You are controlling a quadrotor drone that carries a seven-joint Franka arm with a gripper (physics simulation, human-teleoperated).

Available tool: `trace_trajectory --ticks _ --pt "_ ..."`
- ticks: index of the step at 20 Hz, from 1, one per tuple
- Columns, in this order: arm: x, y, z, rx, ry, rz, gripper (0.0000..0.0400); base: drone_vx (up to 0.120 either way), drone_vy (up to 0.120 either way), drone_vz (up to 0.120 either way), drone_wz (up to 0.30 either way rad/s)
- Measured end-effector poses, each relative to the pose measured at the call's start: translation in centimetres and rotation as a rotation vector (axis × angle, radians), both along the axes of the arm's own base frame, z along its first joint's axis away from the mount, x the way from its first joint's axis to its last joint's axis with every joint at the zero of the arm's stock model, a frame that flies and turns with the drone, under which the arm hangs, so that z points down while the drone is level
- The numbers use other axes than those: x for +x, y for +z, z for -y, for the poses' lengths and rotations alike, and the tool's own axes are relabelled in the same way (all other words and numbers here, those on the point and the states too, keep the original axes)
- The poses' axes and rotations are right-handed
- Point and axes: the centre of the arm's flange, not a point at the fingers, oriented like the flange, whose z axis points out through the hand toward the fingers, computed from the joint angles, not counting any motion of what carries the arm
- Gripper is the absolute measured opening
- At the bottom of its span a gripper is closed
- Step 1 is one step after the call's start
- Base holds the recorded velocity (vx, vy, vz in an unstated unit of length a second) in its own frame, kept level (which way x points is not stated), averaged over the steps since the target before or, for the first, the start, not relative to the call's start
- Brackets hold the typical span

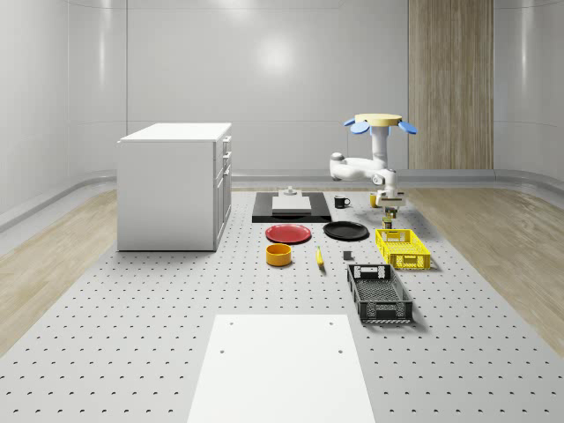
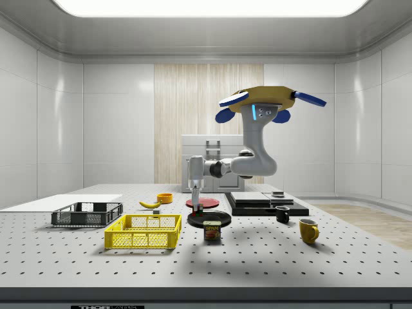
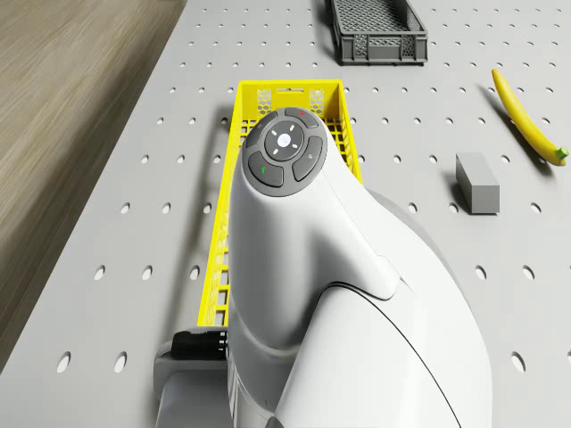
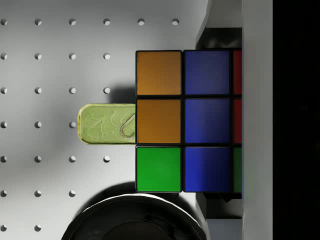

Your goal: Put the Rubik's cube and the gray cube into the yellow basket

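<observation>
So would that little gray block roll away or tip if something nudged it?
Probably neither. The gray block has flat faces and lies low on its long side on the table, so it would likely slide. It looks rigid, with square edges.

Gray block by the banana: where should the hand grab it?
From straight above, at mid-length, closing across the two long sides. The gray block lies flat on the table, longer than wide, clear of the banana. The hand now holds the Rubik's cube, with the drone hovering near the yellow basket.
</observation>
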Motion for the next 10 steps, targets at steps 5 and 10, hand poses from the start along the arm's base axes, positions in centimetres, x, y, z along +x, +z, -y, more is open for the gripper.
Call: trace_trajectory --ticks 5,10 --pt "0.0 0.0 0.0 0.0 0.0 0.0 0.0325 0.12 0.0 0.0 0.0" --pt "0.0 0.0 0.0 0.0 0.0 0.0 0.0325 0.12 0.0 0.0 0.0"
